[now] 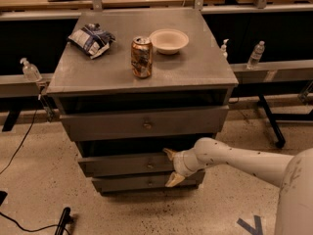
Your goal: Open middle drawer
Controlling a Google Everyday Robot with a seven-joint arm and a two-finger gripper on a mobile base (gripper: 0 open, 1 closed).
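Note:
The grey metal cabinet (146, 72) has three drawers. The middle drawer (117, 164) is a wide shallow grey front with a small round knob (149, 166), below the taller top drawer (142, 124) and above the bottom drawer (132, 182). My gripper (171, 167) is at the right part of the middle drawer's front, just right of the knob. Its two tan fingers (169, 153) are spread apart, one above and one below the drawer front, gripping it. My white arm (244, 163) comes in from the lower right.
On the cabinet top stand a soda can (141, 57), a white bowl (168, 40) and a chip bag (91, 39). Small bottles (256, 54) sit on side rails. A black cable (19, 141) and a dark tool (62, 220) lie on the floor at left.

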